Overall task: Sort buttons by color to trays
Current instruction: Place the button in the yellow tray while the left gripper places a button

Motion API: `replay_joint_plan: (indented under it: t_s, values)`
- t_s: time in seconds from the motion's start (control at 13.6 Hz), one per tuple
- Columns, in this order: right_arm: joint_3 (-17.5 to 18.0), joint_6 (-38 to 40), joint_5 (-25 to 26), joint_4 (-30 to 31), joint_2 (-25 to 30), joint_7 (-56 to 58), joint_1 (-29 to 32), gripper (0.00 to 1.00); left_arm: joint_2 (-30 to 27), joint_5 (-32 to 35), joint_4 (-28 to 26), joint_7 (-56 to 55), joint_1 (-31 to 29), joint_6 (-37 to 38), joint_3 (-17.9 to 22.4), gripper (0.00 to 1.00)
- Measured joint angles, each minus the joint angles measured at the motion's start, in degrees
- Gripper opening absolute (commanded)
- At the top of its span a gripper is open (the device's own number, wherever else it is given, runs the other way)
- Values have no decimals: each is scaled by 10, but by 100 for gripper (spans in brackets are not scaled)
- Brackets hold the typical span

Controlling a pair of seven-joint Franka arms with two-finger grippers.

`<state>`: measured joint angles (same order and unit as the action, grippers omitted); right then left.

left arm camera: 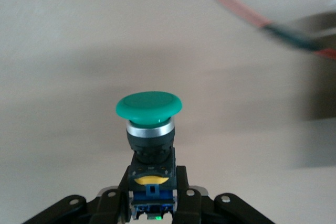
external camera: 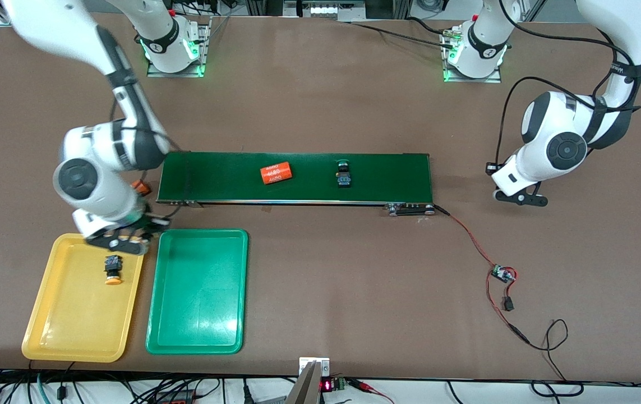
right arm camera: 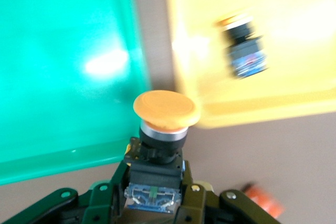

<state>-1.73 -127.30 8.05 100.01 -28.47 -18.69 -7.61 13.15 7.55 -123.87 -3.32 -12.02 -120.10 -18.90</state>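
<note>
both end effectors are clamped on buttons. right end effector (right arm camera: 152,195) hangs over the corner of the yellow tray (external camera: 45,331) nearest the belt, its fingers closed on the blue-and-black body of a yellow-orange button (right arm camera: 165,109) whose cap points away from the wrist. left end effector (left arm camera: 152,198) hangs over bare bench toward the left arm's end, fingers closed on the body of a green button (left arm camera: 149,108) (cap pointing outward too).

brown bench (external camera: 320,101) carries everything. a long dark green belt (external camera: 213,177) lies across its middle. nearer the front camera, toward the right arm's end, two trays lie side by side: the yellow tray, and the green tray (external camera: 197,303) just beside it on the side toward the middle of the bench.

an orange cylinder with white print (external camera: 276,173) lies on the belt. a second green button (external camera: 344,173) lies on the belt, toward the left arm's end from the cylinder and apart from it. a second yellow-orange button (external camera: 113,269) lies on its side in the yellow tray, cap toward the front camera. a small circuit board with red and black wires (external camera: 503,274) lies on the bench near the left arm's end.
</note>
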Motion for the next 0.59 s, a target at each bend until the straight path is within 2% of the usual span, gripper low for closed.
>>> replay_joint_plan:
  t_s: [0.29,0.59]
  values:
    - [0,-13,43,-46,-46,123,82,1,18,-91,40,-28,29,15,-57,15]
    - [1,-84,49,-70,-94,203,114,1,70,-125,56,-110,69,-42,-102,17]
